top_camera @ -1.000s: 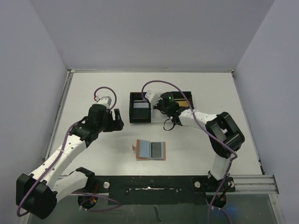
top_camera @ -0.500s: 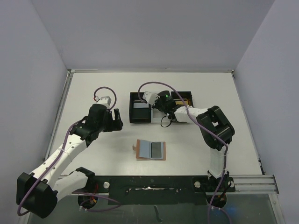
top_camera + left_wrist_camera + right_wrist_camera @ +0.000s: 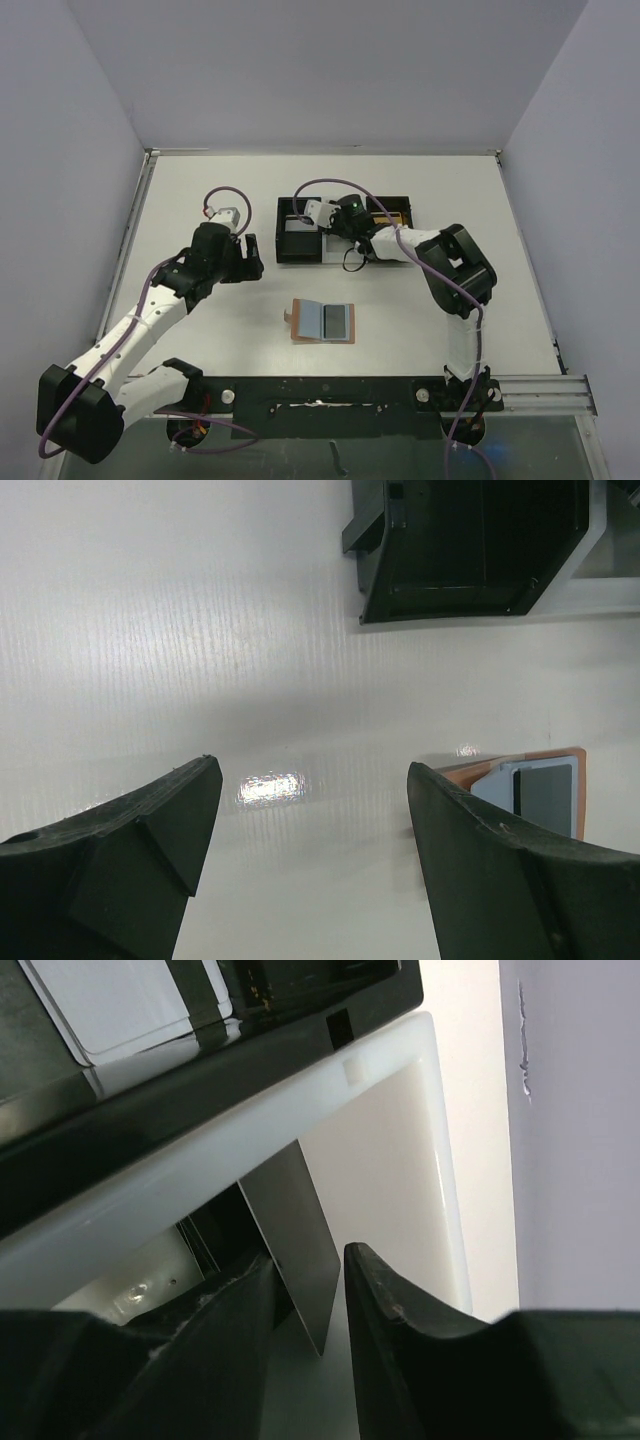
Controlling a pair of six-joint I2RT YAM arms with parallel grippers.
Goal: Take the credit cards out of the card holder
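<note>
Found right end effector [image 3: 308, 1260] slightly open around silver-grey card [image 3: 285, 1210], judged thin, stiff, slick, best gripped by an edge; left end effector [image 3: 310, 770] spread wide, empty, card holder [image 3: 545, 755] with black card [image 3: 545, 795] to its right.

The worktop [image 3: 200, 200] was white and matte, and in the left wrist view its surface [image 3: 200, 630] showed fine parallel lines and one small bright reflection. Two things lay directly on it. A black tray [image 3: 281, 232] sat at the far middle, with its long side parallel to the far edge. The wallet [image 3: 322, 321] lay open and flat nearer to the arm bases, well apart from the tray, with the light blue inside facing up, the tan leather showing around the border and a little tab on its left side. The left wrist view showed the same wallet [image 3: 530, 780] and a corner of the tray [image 3: 440, 600], with bare worktop between them.
</note>
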